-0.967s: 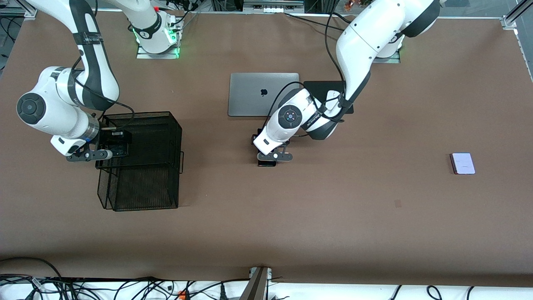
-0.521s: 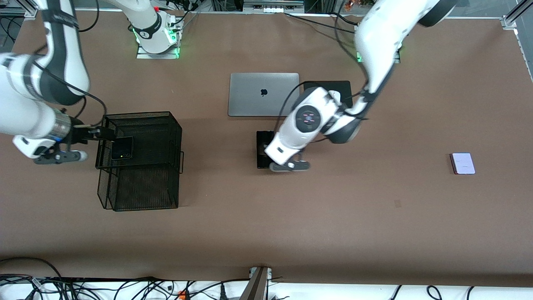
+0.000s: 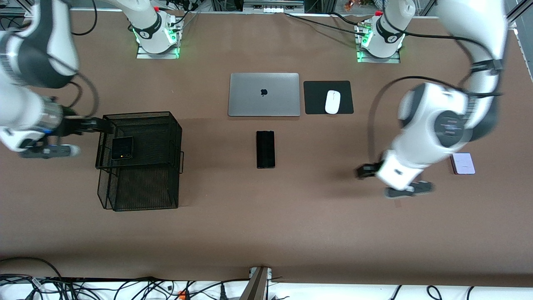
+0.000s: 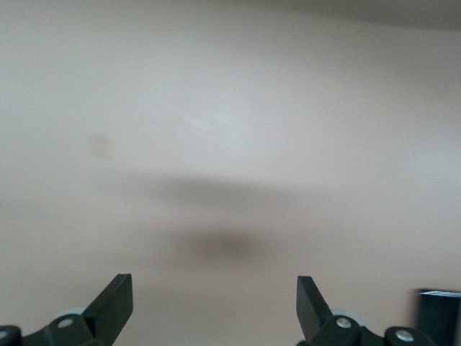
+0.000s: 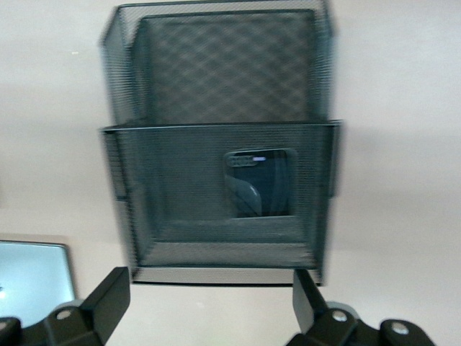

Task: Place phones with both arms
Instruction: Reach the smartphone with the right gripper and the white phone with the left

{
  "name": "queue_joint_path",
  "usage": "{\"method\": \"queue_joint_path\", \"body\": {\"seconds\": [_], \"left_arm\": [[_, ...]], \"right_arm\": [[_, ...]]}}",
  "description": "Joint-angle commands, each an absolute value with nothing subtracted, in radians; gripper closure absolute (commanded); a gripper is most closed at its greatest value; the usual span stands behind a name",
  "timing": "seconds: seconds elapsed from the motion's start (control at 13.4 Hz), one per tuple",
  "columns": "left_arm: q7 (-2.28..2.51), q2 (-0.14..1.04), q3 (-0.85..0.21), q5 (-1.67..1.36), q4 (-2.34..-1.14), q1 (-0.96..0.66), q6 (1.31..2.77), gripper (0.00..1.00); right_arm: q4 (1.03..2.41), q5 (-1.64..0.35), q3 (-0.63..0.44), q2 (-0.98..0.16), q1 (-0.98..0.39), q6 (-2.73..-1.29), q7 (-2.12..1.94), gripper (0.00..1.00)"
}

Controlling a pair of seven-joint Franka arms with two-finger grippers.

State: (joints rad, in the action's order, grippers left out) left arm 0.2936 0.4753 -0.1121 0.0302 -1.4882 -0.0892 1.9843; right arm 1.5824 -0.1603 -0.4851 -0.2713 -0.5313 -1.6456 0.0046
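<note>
The small squarish black phone lies in the upper tray of the black mesh basket. My right gripper hangs open and empty just outside that basket, at the right arm's end. A long slim black phone lies flat on the table, nearer the front camera than the laptop. The pale lilac phone rests at the left arm's end. Beside it, my left gripper is open over bare table, holding nothing.
A closed silver laptop and a white mouse on a black pad lie toward the arms' bases. The basket has a lower tray sticking out toward the front camera. Cables run along the near table edge.
Both grippers opened. The left let go of the slim black phone and swung toward the lilac phone. The right released the squarish black phone into the basket and drew back.
</note>
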Motion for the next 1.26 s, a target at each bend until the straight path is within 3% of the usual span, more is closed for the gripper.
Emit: {"method": "queue_joint_path", "body": {"seconds": [0.0, 0.3, 0.52, 0.74, 0.97, 1.19], "left_arm": [[-0.026, 0.426, 0.025, 0.023, -1.575, -0.071, 1.988, 0.0], [-0.141, 0.448, 0.187, 0.023, -1.661, -0.049, 2.023, 0.0], [-0.269, 0.495, 0.257, 0.023, -1.742, -0.022, 2.216, 0.0], [-0.391, 0.56, 0.288, 0.014, -1.775, 0.056, 2.319, 0.0], [-0.423, 0.617, 0.281, -0.052, -1.804, 0.127, 2.324, 0.0], [-0.501, 0.653, 0.281, -0.115, -1.815, 0.14, 2.37, 0.0]], "right_arm": [[1.527, -0.156, -0.454, -0.322, -0.684, -1.684, 0.255, 0.0], [1.314, -0.158, -0.39, -0.524, -0.889, -1.746, 0.579, 0.0], [1.189, -0.16, -0.312, -0.661, -0.959, -1.816, 0.75, 0.0], [1.224, -0.161, -0.261, -0.759, -0.971, -1.952, 0.787, 0.0], [1.418, -0.158, -0.241, -0.769, -0.985, -2.203, 0.732, 0.0], [1.486, -0.161, -0.241, -0.814, -0.983, -2.333, 0.651, 0.0]]}}
